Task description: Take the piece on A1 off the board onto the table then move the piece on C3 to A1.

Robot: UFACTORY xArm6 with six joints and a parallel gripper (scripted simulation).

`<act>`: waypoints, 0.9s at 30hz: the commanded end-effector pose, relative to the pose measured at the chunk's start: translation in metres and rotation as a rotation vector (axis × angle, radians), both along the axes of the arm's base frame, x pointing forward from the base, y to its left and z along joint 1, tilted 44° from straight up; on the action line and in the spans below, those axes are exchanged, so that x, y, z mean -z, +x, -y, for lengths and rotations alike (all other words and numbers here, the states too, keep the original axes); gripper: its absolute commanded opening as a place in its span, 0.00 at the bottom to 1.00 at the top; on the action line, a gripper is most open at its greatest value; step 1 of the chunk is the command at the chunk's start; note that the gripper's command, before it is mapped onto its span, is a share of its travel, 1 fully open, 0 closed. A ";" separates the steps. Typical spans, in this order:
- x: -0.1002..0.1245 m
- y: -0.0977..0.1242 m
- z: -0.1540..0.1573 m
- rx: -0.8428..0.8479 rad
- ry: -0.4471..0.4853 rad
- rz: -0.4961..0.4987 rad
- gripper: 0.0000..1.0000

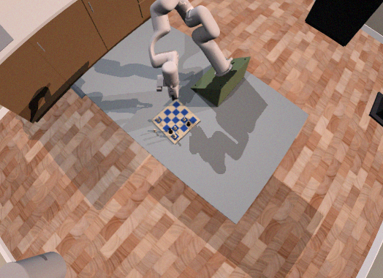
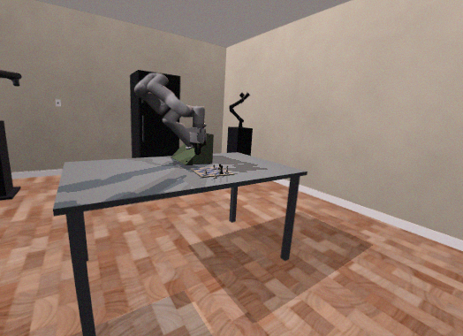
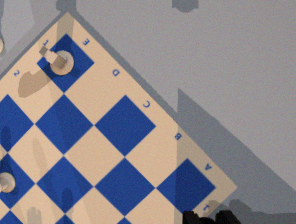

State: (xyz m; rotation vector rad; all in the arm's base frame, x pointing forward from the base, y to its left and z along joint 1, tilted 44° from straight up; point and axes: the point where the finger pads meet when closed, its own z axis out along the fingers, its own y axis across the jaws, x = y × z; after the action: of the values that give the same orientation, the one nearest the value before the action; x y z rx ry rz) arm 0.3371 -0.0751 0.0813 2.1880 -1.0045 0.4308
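From the top, the white six-joint arm's gripper (image 1: 174,96) hangs by the far corner of the small blue-and-cream chessboard (image 1: 176,121) on the grey table (image 1: 256,136).

From outside, several small pieces stand on the board.

At the wrist, the dark fingertips pinch a dark piece beside square A1 (image 3: 186,186), which stands vacant; a pale piece (image 3: 61,62) stands on E1.

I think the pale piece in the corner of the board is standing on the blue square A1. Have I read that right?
Not quite. The pale piece does stand on a blue corner square, but that square is E1, where the letter E and the number 1 meet on the board's edge. The A1 square, at the other end of that row, has no piece on it. The wrist view shows both.
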 end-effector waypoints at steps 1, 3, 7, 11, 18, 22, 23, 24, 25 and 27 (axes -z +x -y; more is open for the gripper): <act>-0.003 -0.002 0.000 -0.003 0.003 0.004 0.00; -0.003 -0.002 0.000 -0.003 0.003 0.004 0.00; -0.002 -0.002 0.001 -0.003 0.003 0.004 0.00; 0.002 -0.002 0.004 -0.003 0.003 0.004 0.00; 0.020 -0.001 0.022 -0.003 0.003 0.004 0.00; 0.034 -0.001 0.036 -0.003 0.003 0.004 0.00; 0.034 -0.001 0.036 -0.003 0.003 0.004 0.00; 0.034 -0.001 0.036 -0.003 0.003 0.004 0.00; 0.037 -0.001 0.039 -0.003 0.003 0.004 0.00; 0.044 0.000 0.046 -0.003 0.003 0.004 0.00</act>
State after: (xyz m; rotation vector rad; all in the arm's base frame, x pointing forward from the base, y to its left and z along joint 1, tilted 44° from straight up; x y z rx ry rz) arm 0.3334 -0.1099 0.0488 2.1920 -1.0047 0.4277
